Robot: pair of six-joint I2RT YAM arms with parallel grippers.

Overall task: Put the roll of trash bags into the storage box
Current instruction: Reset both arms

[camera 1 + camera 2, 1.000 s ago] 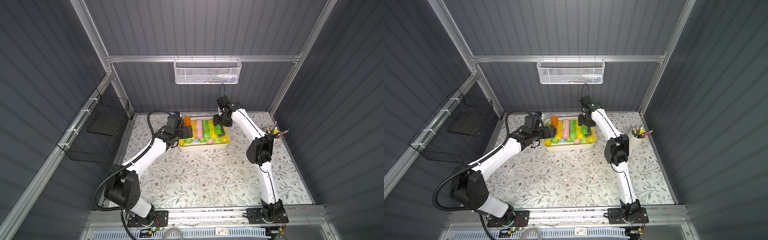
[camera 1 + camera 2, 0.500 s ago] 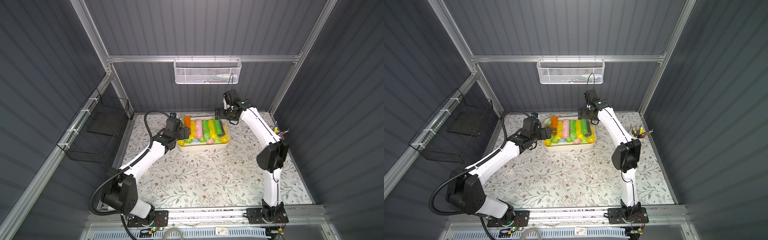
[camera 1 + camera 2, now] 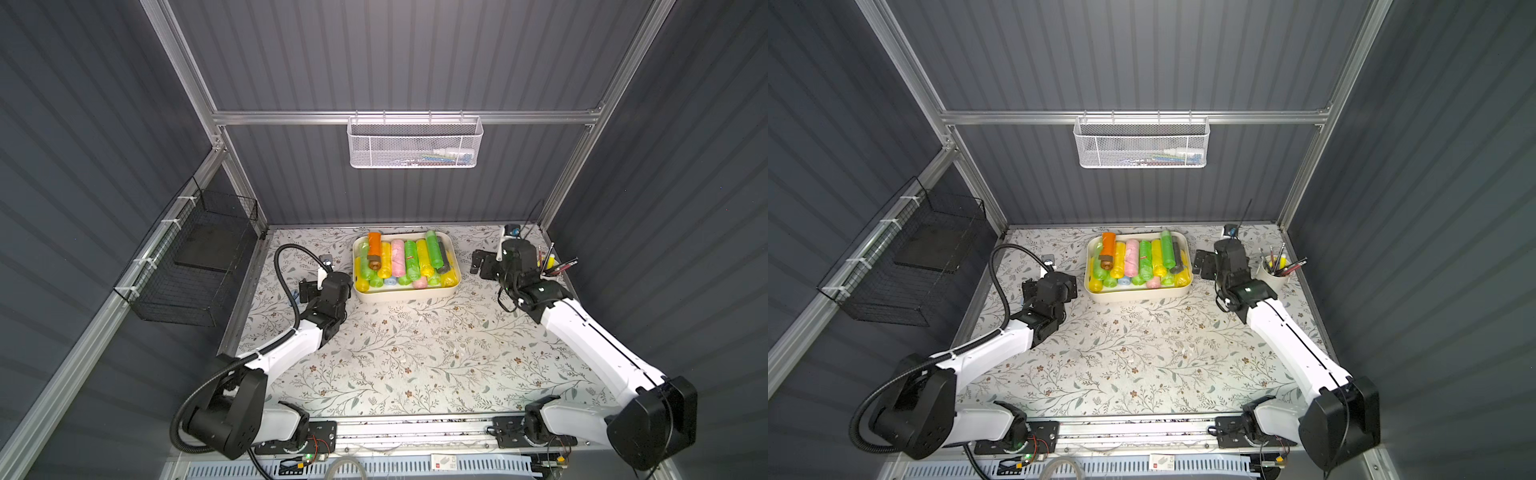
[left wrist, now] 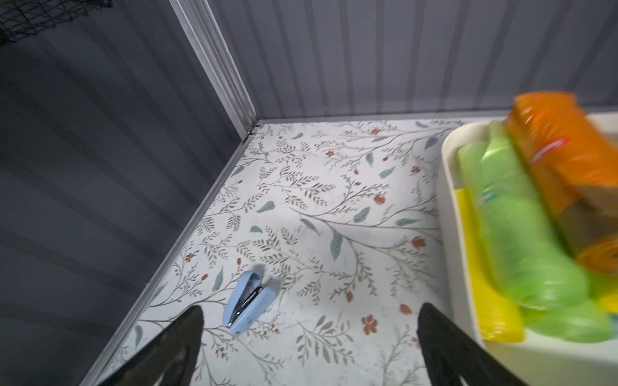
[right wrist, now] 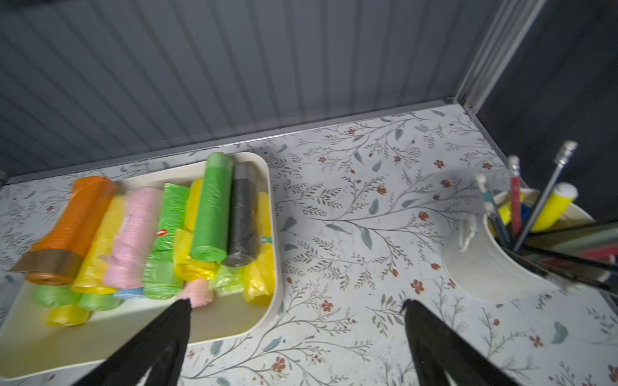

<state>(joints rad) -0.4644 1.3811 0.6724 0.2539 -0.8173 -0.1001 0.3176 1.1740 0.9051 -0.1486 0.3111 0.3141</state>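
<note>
Leaves the grey roll of trash bags lying in the storage box, beside a green roll. Pulls the right gripper back, spread wide and empty; holds the left gripper equally spread, empty. Likely finishes the task.

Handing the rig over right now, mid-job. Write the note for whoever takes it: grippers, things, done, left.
Left gripper: open, empty, beside the storage box, above the table near a blue stapler.
Right gripper: open, empty, at the box's other side, near the pen cup.
Rolls of trash bags: piled inside the box; none visible loose on the table.
Done: rolls are boxed. Left: apparently nothing; check, then park both arms.
</note>
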